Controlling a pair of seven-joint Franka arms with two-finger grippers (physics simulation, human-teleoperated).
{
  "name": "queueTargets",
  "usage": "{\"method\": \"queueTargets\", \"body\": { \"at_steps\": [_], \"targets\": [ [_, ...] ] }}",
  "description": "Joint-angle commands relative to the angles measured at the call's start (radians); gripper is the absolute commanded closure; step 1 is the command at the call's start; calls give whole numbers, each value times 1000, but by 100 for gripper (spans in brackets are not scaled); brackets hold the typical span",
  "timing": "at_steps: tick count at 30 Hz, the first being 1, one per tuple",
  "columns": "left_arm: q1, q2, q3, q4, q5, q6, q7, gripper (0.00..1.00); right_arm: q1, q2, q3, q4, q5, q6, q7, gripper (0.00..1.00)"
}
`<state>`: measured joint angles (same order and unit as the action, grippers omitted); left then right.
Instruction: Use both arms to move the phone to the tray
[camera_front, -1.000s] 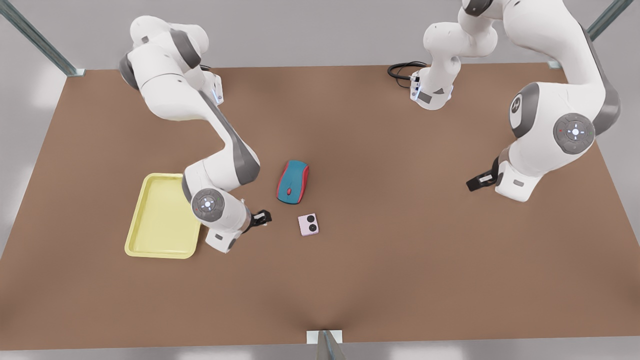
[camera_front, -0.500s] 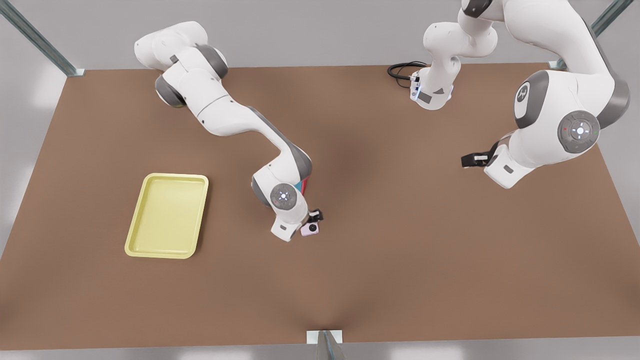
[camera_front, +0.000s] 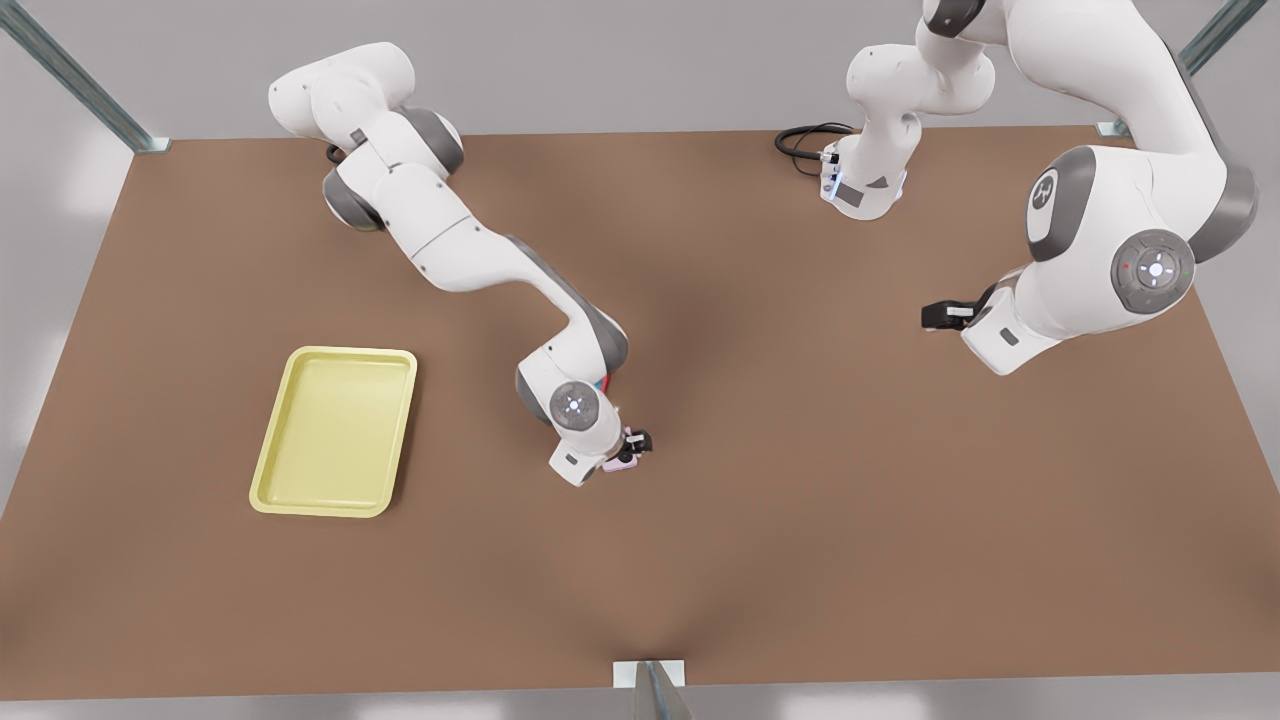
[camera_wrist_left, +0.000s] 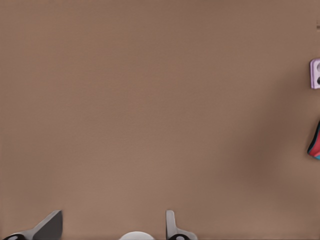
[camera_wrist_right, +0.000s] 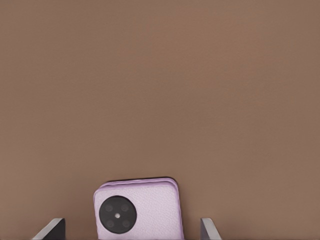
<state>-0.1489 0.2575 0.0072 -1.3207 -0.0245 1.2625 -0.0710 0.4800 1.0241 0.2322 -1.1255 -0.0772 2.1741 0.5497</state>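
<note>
Two white Franka arms are seen over a brown counter (camera_front: 760, 520). The right end effector (camera_front: 632, 447), on the arm at the front view's left, is positioned low over the pale pink phone (camera_front: 622, 464), which lies flat on the counter near the middle and is largely covered by the wrist in the front view. In the right wrist view the phone (camera_wrist_right: 137, 210) is seen between the two fingertips (camera_wrist_right: 50, 229), with one black camera circle visible; the fingers are spread wider than the phone and a gap is left on each side, so the end effector is recorded as open and not gripping. A sliver of the teal-and-red computer mouse (camera_front: 603, 380) is visible just behind that arm's wrist. The pale yellow tray (camera_front: 300, 495) lies flat toward the front view's left, well apart from the phone, with nothing seen inside it. The left end effector (camera_front: 940, 315), on the arm at the front view's right, is held above bare counter, well apart from the phone. In the left wrist view its fingertips (camera_wrist_left: 47, 227) are seen spread apart with nothing between them, and the phone (camera_wrist_left: 315, 74) and mouse (camera_wrist_left: 315, 145) are caught at the frame edge.
</note>
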Motion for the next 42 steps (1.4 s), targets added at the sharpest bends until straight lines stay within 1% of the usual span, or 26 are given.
{"method": "queueTargets", "body": {
  "at_steps": [1, 13, 20, 24, 40, 41, 42],
  "targets": [
    [0, 0, 0, 1, 1, -2, 88, 0, -1, -1, -1, -5, 1, 15, -62, 0],
    [0, -18, -6, 23, -3, -2, 73, 0, 0, 24, -5, -8, -7, 16, -260, 0],
    [2, -26, 14, 20, 9, -12, 94, 0, 6, 34, -7, -10, -9, 20, -260, 0],
    [2, -21, 13, 18, 9, -14, 92, 0, 39, 34, -11, -7, -88, 20, -243, 0],
    [2, -21, 13, 20, 9, -14, 91, 0, 40, 30, -11, -20, -88, 18, -180, 0],
    [2, -21, 13, 20, 9, -14, 88, 0, 40, 28, -10, -20, -88, 18, -180, 7],
    [2, -23, 13, 20, 9, -14, 82, 0, 40, 25, -11, -20, -85, 18, -180, 17]
  ]
}}
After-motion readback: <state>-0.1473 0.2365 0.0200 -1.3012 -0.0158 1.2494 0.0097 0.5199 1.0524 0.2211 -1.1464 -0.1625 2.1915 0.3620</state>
